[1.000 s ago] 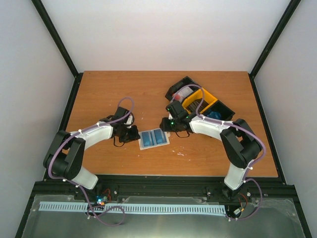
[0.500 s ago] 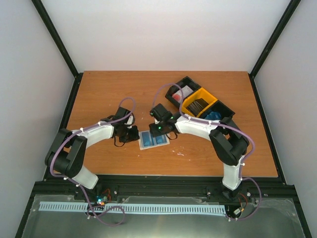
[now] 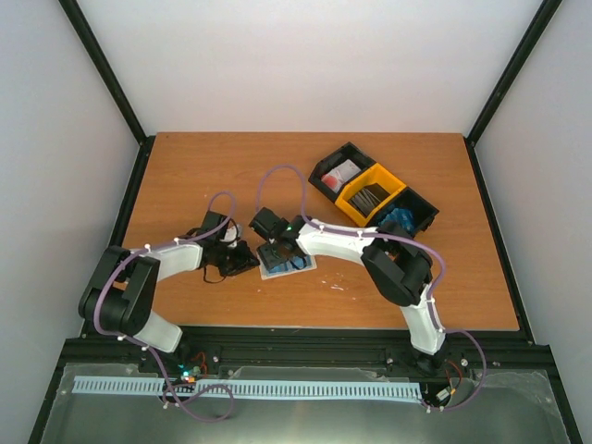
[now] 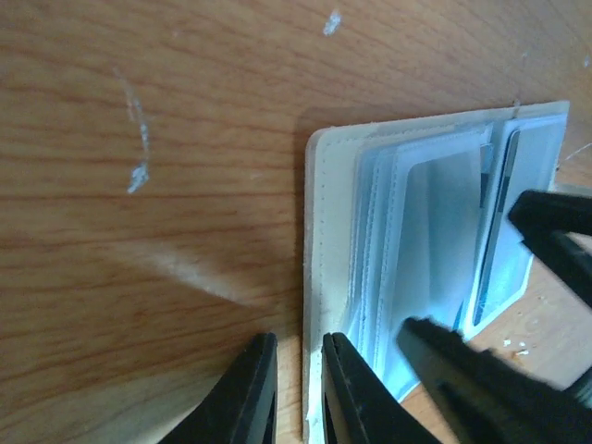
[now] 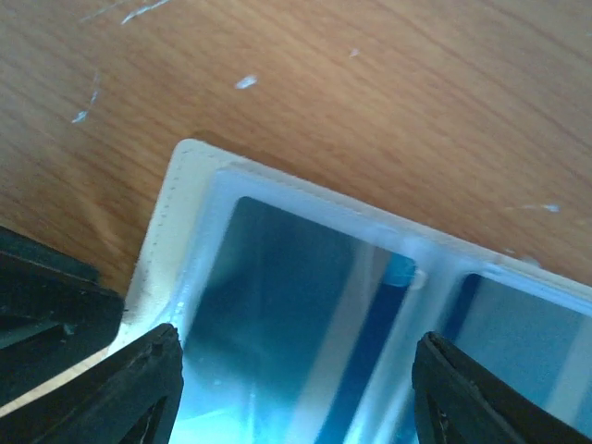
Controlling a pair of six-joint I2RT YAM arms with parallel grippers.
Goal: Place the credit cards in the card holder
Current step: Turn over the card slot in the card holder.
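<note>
The card holder [image 3: 298, 263] lies open on the table, beige rim with blue-grey lining and clear pockets. Its pockets are empty; the blue lining shows through them. My left gripper [image 3: 242, 262] is at the holder's left edge. In the left wrist view its jaws [image 4: 298, 344] are nearly closed around the holder's beige edge [image 4: 319, 277]. My right gripper [image 3: 276, 252] hovers low over the holder's left half, open wide and empty [image 5: 296, 338]; its dark fingers [image 4: 481, 388] show in the left wrist view.
A row of bins stands at the back right: a black bin [image 3: 338, 171], a yellow bin [image 3: 370, 196] and a black bin [image 3: 409, 218] with blue items. Black frame posts border the table on both sides.
My right arm has swung left from beside the bins to over the open card holder. My left gripper has stayed at the holder's left edge.
</note>
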